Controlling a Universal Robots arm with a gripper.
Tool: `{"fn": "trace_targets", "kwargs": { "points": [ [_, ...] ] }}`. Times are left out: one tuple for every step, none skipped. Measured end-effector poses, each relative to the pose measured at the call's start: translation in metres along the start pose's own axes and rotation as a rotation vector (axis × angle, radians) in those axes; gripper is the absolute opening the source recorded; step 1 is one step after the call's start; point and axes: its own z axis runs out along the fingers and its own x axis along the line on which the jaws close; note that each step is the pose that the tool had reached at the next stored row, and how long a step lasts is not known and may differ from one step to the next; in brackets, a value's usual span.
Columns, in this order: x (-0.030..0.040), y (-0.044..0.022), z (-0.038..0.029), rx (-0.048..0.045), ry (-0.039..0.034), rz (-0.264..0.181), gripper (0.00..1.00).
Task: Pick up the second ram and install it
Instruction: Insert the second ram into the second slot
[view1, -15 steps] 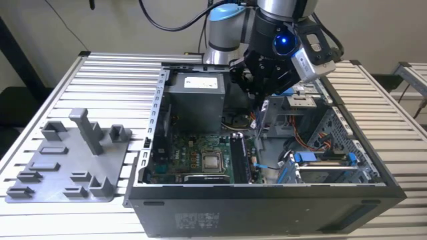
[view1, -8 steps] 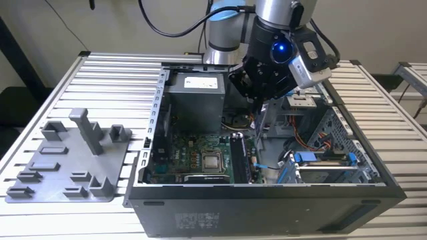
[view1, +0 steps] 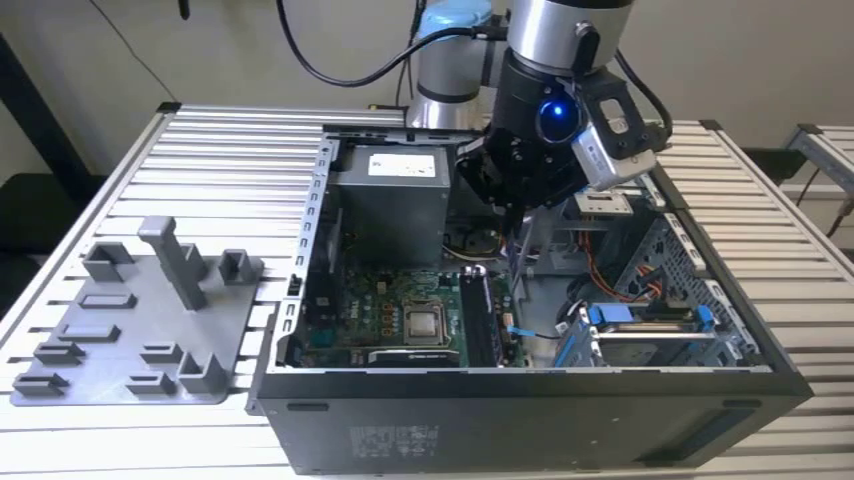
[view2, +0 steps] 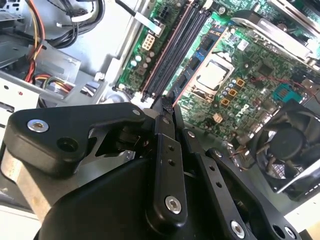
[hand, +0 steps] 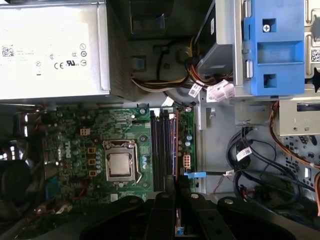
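at the exterior view's left, a matte grey plastic fixture tray (view1: 134, 340) with blocky upright posts lies on the ribbed aluminium table (view1: 227, 150), well apart from the fingers. next comes the open black steel computer case (view1: 534, 400), holding a boxy grey power supply (view1: 387, 200), a green motherboard (view1: 387, 310) with a square metal cpu socket (view1: 424, 323) and long black memory slots (view1: 478, 320). the gripper (view1: 523, 215) hangs inside the case, above the far end of those slots. a thin, flat strip, seemingly the second ram (view1: 518, 260), hangs edge-on straight down from the fingertips toward the slots, not seated. in the second wrist view the black jointed fingers (view2: 165, 150) are drawn close together, pinching a slim dark edge (view2: 167, 102). just beyond the fingers, at the exterior view's right, sits a blue plastic drive bracket (view1: 641, 315).
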Motion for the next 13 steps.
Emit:
{"fn": "trace_targets", "kwargs": {
  "points": [
    [0.0, 0.0, 0.0007, 0.0, 0.0, -0.001, 0.14],
    [0.0, 0.0, 0.0013, 0.0001, 0.0, -0.001, 0.14],
    [0.0, 0.0, 0.0018, 0.0002, 0.0, -0.002, 0.14],
    [0.0, 0.0, 0.0023, 0.0003, 0.0, -0.002, 0.14],
    [0.0001, 0.0, 0.0027, 0.0003, 0.0, -0.003, 0.14],
    [0.0001, -0.0001, 0.0031, 0.0004, 0.0, -0.003, 0.14],
    [0.0001, -0.0001, 0.0035, 0.0004, 0.0, -0.004, 0.14],
    [0.0001, -0.0001, 0.0039, 0.0005, 0.0, -0.004, 0.14],
    [0.0001, -0.0001, 0.0043, 0.0004, 0.0, -0.004, 0.14],
    [0.0001, -0.0001, 0.0047, 0.0004, 0.0, -0.005, 0.14],
    [0.0001, -0.0001, 0.0051, 0.0004, 0.0, -0.005, 0.14],
    [0.0001, -0.0001, 0.0055, 0.0004, 0.0, -0.005, 0.14],
    [0.0001, -0.0001, 0.0059, 0.0003, 0.0, -0.005, 0.14]
  ]
}}
